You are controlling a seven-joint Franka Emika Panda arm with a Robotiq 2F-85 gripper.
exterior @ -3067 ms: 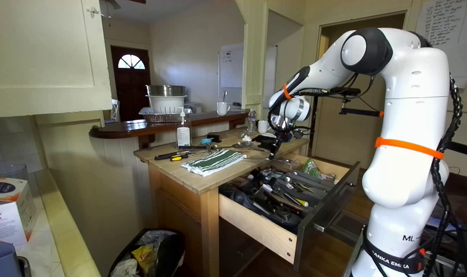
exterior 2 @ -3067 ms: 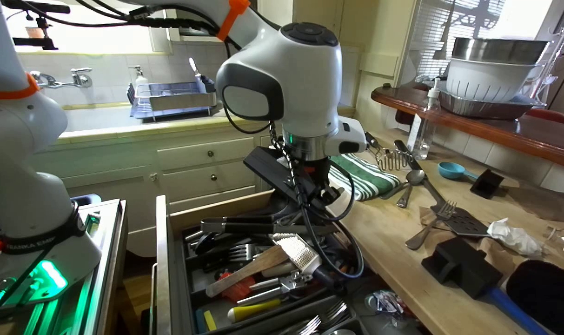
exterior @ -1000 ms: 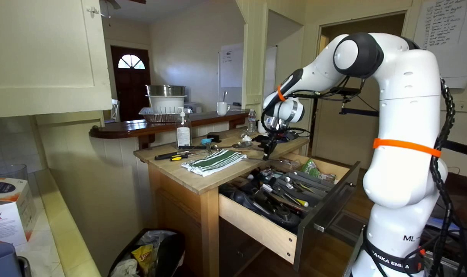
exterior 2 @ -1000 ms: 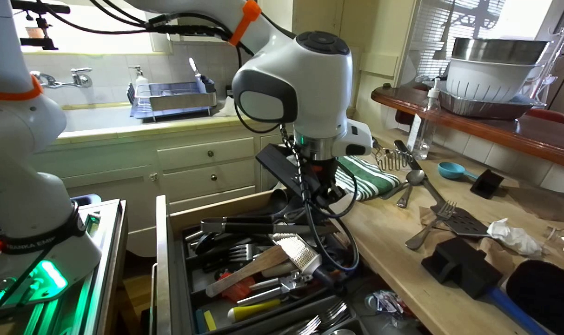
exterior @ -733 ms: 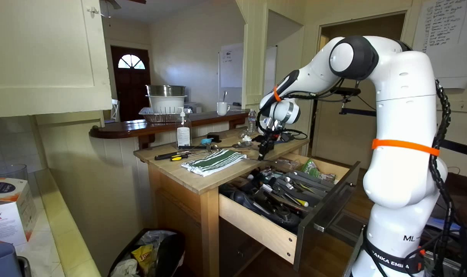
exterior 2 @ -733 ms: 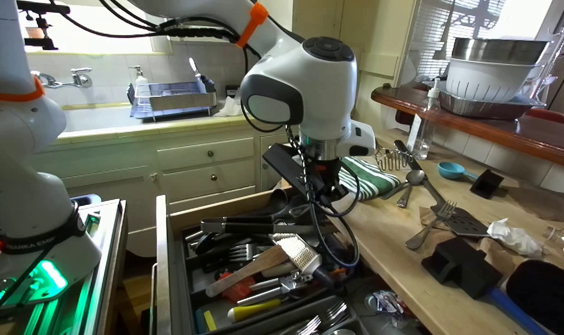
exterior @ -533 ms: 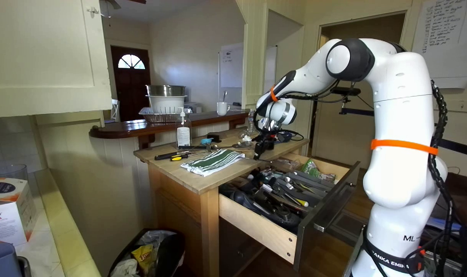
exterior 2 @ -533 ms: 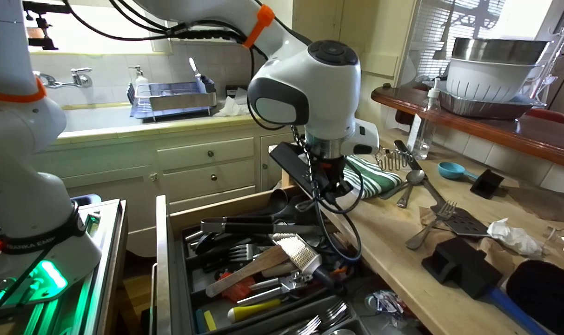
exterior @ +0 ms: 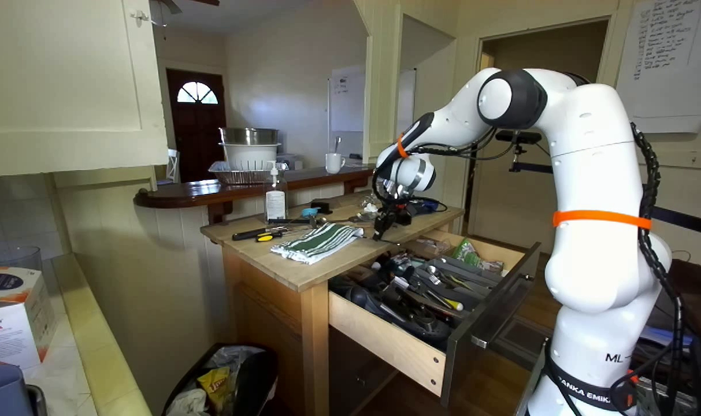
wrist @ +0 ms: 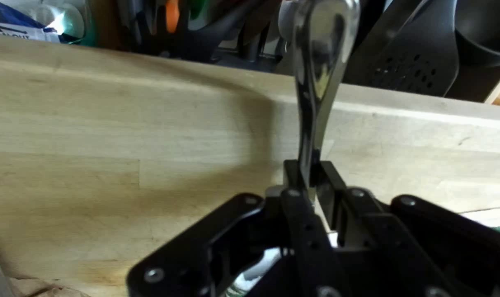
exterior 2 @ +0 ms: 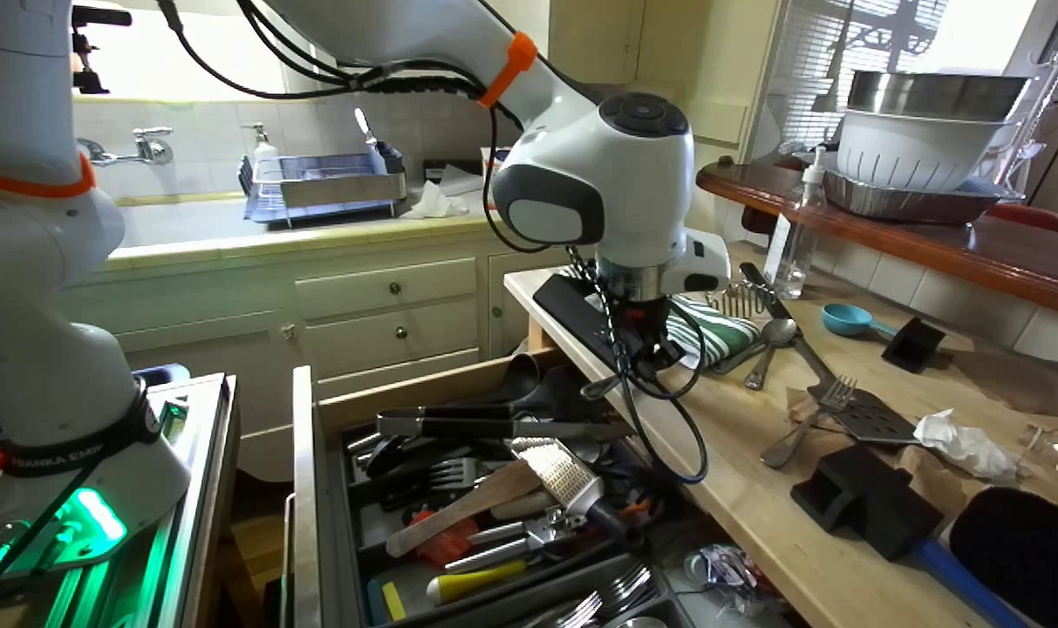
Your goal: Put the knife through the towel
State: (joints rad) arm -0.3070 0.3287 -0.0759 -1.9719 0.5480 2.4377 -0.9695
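The green-and-white striped towel [exterior: 320, 243] lies on the wooden worktop [exterior: 299, 276], just left of centre in an exterior view, with slivers of it at the bottom and right edges of the wrist view. Near its right-hand end is the gripper [wrist: 309, 171], fingers drawn together and clamped on the narrow neck of the knife [wrist: 323, 45]. Only the silver handle shows clearly, reaching to the top of the wrist view, past the worktop's edge and over the pulled-out drawer [exterior: 385, 342]; the other end is hidden, so whether it touches the towel cannot be told.
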